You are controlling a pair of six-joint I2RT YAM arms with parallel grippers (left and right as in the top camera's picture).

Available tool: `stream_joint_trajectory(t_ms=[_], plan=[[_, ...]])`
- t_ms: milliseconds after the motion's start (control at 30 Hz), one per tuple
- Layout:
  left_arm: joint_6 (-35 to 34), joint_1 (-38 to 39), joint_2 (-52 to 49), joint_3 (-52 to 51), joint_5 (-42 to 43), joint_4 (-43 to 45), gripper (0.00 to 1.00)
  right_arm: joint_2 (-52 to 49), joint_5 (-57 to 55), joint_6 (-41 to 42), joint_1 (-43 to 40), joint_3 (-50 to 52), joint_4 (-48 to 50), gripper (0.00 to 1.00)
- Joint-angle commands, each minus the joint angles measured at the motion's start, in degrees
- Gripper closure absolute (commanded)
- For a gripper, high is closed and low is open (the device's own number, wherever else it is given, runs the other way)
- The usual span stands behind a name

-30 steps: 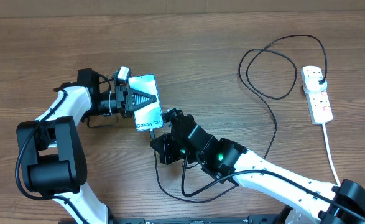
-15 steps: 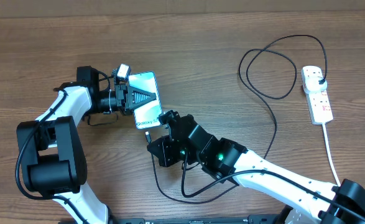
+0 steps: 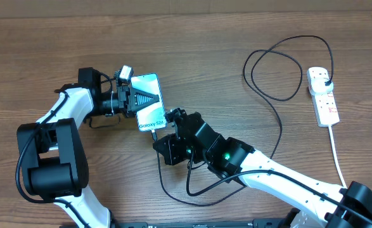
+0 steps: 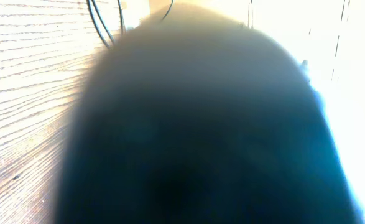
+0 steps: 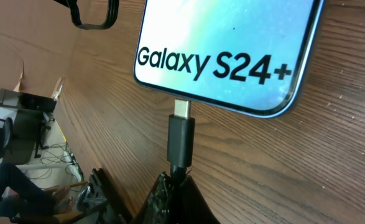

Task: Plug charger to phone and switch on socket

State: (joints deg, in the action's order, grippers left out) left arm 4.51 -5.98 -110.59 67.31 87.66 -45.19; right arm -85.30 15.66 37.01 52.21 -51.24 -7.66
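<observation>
The phone [image 3: 151,118] is held up above the wooden table, its screen lit and reading "Galaxy S24+" [image 5: 232,43]. My left gripper [image 3: 151,100] is shut on the phone from its left side, one finger across the screen. My right gripper [image 5: 177,182] is shut on the charger just behind its small plug tip [image 5: 181,138]. The metal end of that tip touches the port in the phone's bottom edge. At the far right, the charger's black plug [image 3: 326,78] sits in the white socket [image 3: 325,104]. A dark blur fills the left wrist view.
The black cable runs in wide loops across the right half of the table and curls under my right arm [image 3: 281,177]. The socket's white cord [image 3: 338,158] trails toward the front right edge. A thin black cable [image 4: 101,22] shows at the top left of the left wrist view.
My right gripper dipped slightly left and down with the plug tip, then came back up toward the phone's bottom edge. The left gripper and the phone have stayed put.
</observation>
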Motion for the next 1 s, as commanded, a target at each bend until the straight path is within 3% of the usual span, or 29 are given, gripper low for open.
stream_joint_trajectory(t_ms=[0,967], plan=[[-0.5,0.4,1.6,0.2,2.0,-0.2,0.96,-0.1,-0.1,-0.9,-0.2,0.2,0.3,0.96],[-2.3,0.4,1.6,0.2,2.3,-0.4,0.96,-0.1,-1.4,0.4,-0.2,0.2,0.1,0.96]])
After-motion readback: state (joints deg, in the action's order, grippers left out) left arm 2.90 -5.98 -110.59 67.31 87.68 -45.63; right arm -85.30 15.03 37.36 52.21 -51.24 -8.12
